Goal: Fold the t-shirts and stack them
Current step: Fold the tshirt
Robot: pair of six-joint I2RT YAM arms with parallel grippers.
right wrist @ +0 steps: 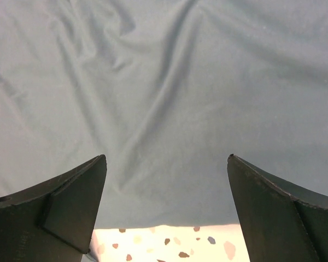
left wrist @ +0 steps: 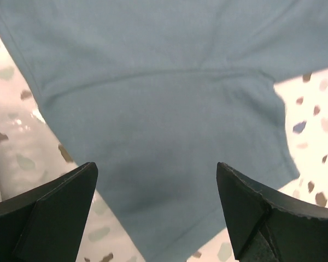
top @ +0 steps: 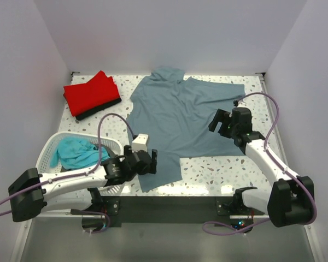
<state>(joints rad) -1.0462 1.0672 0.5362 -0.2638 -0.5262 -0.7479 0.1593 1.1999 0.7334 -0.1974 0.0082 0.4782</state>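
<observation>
Shirt in hand: the large slate grey-blue cloth t-shirt (top: 180,117) lies spread open on the white speckled table top (top: 224,164), filling its middle and reaching toward 12 and 6 o'clock.
Step in hand: we judge the first fold is about to begin, since no part of this shirt is doubled over yet.
Doing it well: we would pinch the cloth at an edge, at matched points on both sides. We would then lift low and carry it across together so the crease comes out straight. The soft wrinkles under the right arm want smoothing first.
Way it points: a bunched end, which we take for a sleeve, lies at 12 o'clock, and the neck at 9 o'clock. A narrow flap (top: 159,174) with a seam across it trails toward 6 o'clock, and we take it for the other sleeve.
Long axis: roughly 12 to 6 o'clock, tilted a little toward 7.
Left gripper (top: 149,162): released, jaws spread wide, hovering over the narrow flap at 7 o'clock and holding nothing.
Right gripper (top: 221,123): also released, jaws wide, over the shirt's edge at 3 o'clock with nothing grasped.
Stack: a folded bright red cloth t-shirt (top: 92,91) rests on a folded black cloth t-shirt (top: 101,111) at 10 o'clock, near the grey-blue one and not touching it.
Waiting: a crumpled teal cloth t-shirt (top: 74,152) sits in the white plastic lattice basket (top: 44,161) at 8 o'clock.
</observation>
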